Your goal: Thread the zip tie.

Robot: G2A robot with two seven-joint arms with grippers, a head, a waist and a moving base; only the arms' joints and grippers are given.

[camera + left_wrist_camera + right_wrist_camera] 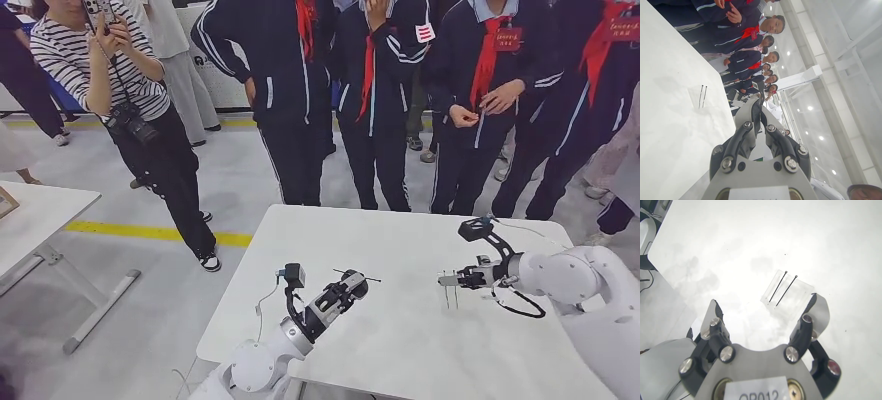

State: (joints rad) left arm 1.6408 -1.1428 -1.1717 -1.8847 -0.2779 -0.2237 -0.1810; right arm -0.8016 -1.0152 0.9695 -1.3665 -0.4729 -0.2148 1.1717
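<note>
My left gripper (356, 282) (761, 105) hangs over the table's near-left part, fingers pressed together. A thin black zip tie (367, 276) sticks out across its tip in the top view. My right gripper (450, 282) (764, 298) is open over the table's right half, well above a clear plastic holder (800, 300) (693, 94). Two black zip ties (778, 286) (787, 290) lie side by side on that holder, heads pointing away from the right gripper. They also lie in the left wrist view as zip ties (700, 96), well off from the left gripper.
The white table (400, 350) has bare surface between the two arms and towards its front edge. A row of people (380, 90) stands close behind the far edge. A second white table (30, 225) stands off to the left.
</note>
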